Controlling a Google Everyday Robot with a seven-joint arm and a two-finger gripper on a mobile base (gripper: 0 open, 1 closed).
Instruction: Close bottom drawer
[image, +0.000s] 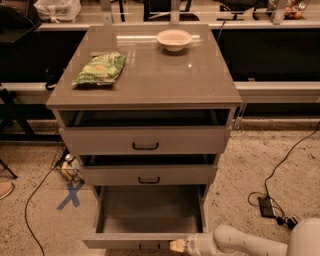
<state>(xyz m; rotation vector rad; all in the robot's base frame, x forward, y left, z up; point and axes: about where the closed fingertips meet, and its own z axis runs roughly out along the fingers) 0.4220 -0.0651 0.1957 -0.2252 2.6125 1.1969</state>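
Note:
The bottom drawer (150, 241) is the lowest of three grey-taupe drawers and stands pulled far out, its inside empty. Its small black handle (149, 248) shows at the frame's bottom edge. My gripper (178, 245) sits at the end of the white arm (240, 242), against the right part of the drawer's front panel, just right of the handle. The middle drawer (149, 175) and the top drawer (145, 140) are each slightly open.
A green snack bag (100, 69) and a white bowl (174, 39) lie on the cabinet top (150, 80). A black cable and power brick (267, 205) lie on the floor at right. A blue tape cross (71, 195) and a bottle (69, 161) are at left.

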